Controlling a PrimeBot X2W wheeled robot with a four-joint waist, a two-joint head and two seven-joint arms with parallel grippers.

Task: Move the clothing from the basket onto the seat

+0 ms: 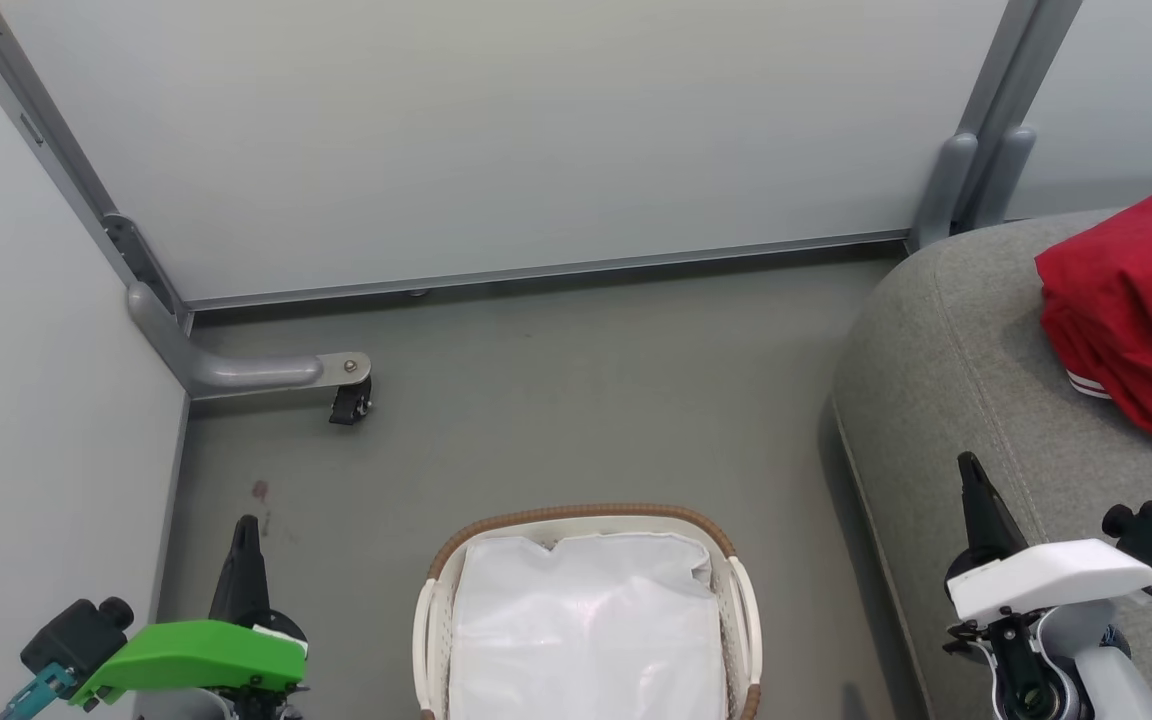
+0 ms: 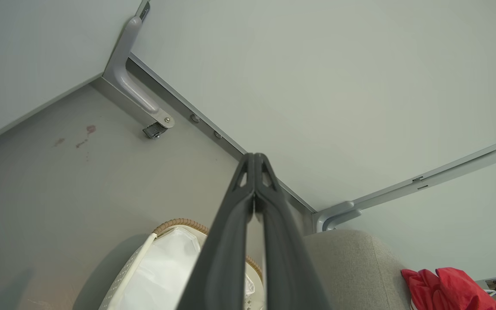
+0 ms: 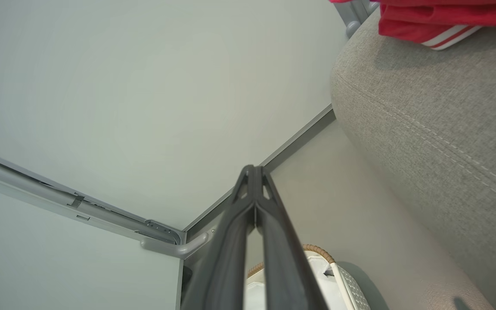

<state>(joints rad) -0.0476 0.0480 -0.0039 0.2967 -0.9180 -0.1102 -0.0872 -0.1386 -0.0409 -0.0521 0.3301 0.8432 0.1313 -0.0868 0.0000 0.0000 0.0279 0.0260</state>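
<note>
**Clothing on the seat, both grippers pressed shut**

Head view: the red clothing (image 1: pixel 1136 300) lies heaped on the grey seat (image 1: pixel 946 380) at the far right, a white-striped edge showing at its lower side. It is well apart from the basket (image 1: pixel 586 512), which sits on the floor (image 1: pixel 586 400) between my arms. Its white liner (image 1: pixel 586 620) has nothing red on the part I can see. The near end of the basket is cut off by the frame, so I judge the move finished rather than swear to it. My left gripper (image 1: pixel 247 530) hangs over the floor to the left of the basket. My right gripper (image 1: pixel 973 475) is over the seat's front corner. Neither holds anything.

Left wrist view: the two fingers are pressed together along their length, pointing toward the lower edge of the back panel, between its corners.

Right wrist view: the fingers here are pressed together too, with the seat's stitched seam off to the right.

As I read it, the next move calls for no grasp, only a check of the basket's hidden end. A partition foot with a caster (image 1: pixel 348 400) stands on the floor, well clear of the basket. The seat corner just beside my right arm is the one thing to mind.
</note>
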